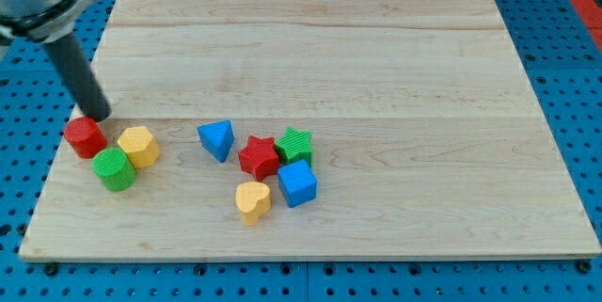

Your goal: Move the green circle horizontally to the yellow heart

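The green circle [115,168] lies at the view's lower left on the wooden board [376,48], touching a yellow hexagon block [139,146] at its upper right. The yellow heart [252,201] lies to the right of it, near the board's bottom edge. My tip [98,115] stands at the left, just above and touching or almost touching a red circle [85,137], up and to the left of the green circle.
A blue triangle [217,139], a red star [259,158], a green star [295,143] and a blue cube [297,183] cluster between the board's centre and the yellow heart. The board's left edge is close to my tip.
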